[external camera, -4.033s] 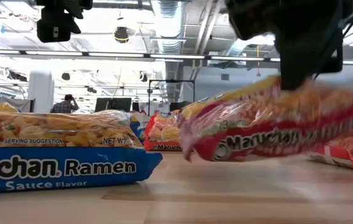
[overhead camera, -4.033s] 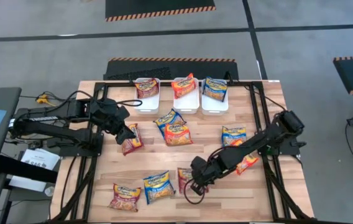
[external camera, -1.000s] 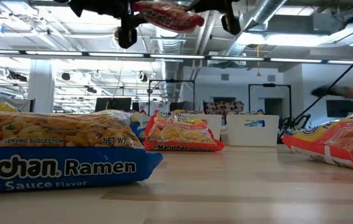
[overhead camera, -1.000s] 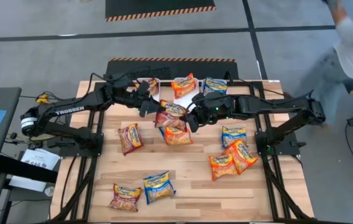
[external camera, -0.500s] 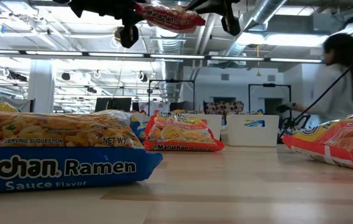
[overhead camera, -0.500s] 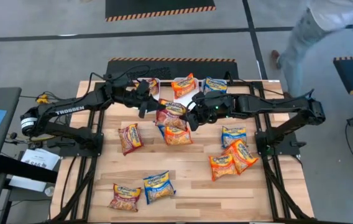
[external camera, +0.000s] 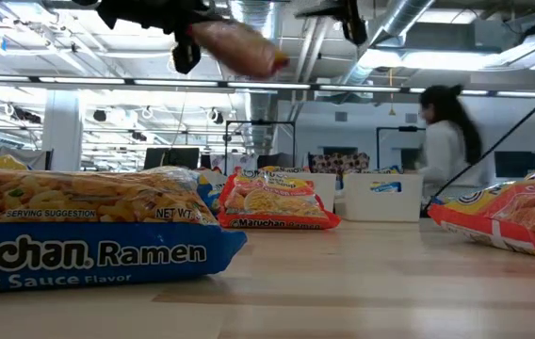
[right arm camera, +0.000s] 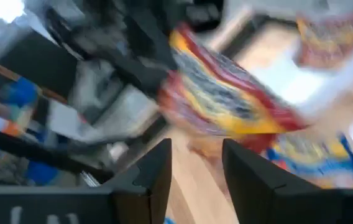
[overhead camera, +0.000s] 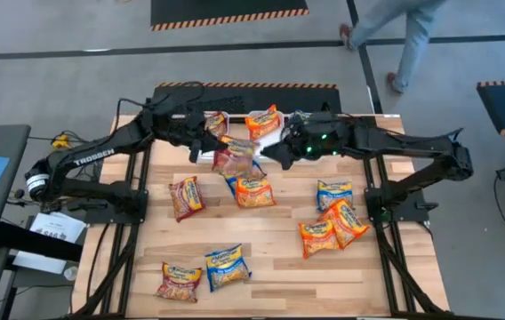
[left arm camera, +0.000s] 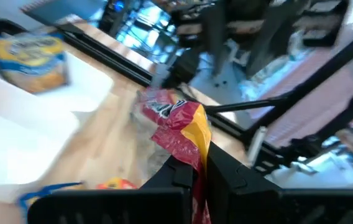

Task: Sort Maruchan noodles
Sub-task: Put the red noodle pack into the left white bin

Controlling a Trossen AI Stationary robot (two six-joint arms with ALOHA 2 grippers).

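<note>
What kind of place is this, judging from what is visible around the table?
Probably a robotics lab or industrial workshop. Exposed ceiling ducts and strip lights run overhead, hazard-striped floor mats lie on grey concrete, and a person walks past the wooden table with its two arms.

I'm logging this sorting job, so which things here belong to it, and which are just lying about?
Job: maroon packet in left gripper; loose packets on table; white bins.
Not the job: person beyond the table; floor mat.
</note>
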